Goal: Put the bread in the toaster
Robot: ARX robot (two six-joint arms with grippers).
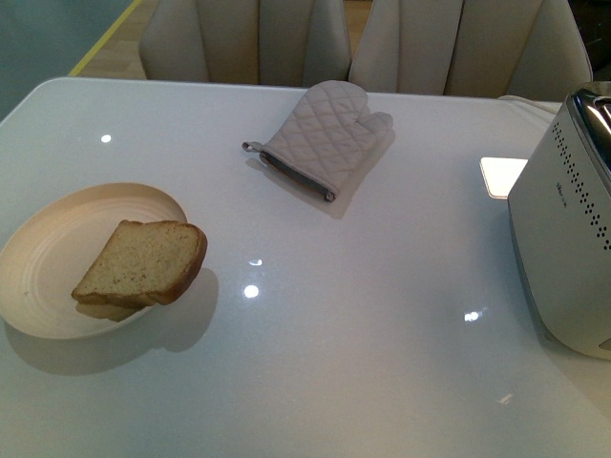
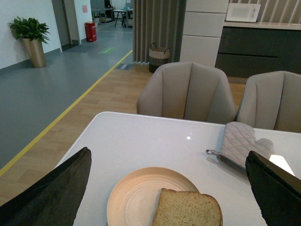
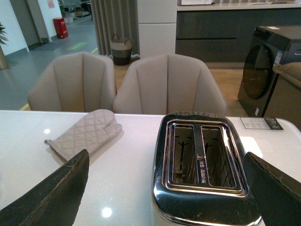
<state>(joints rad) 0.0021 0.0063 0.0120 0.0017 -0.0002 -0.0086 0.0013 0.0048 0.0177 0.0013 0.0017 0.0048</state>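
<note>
the slice of light tan sandwich bread with the darker brown crust (image 1: 143, 262) is lying on the round cream ceramic plate (image 1: 48, 239), on the robot's left and nearer side of the quilted beige fabric oven mitt (image 1: 325, 138). the boxy silvery-white toaster with the chrome top (image 1: 563, 229) is standing on the mitt's opposite, right side, well apart from the bread.

the left gripper (image 2: 168, 155) is hanging above the table. the bread is lying ahead of it and lower, between the lines of its dark fingers (image 2: 56, 193), which are spreading wide and grasping nothing. the right gripper (image 3: 165, 155) is gaping empty too, facing the toaster's two slots. judging by this, the left arm is sitting nearer the bread and the right nearer the toaster.

the slice's long axis is running from flat base to rounded top, pointing toward the mitt's side. its rounded end is overhanging the plate's rim and seemingly tilting up a little. it is looking dry, firm and thick-cut, with a speckled crumb.
</note>
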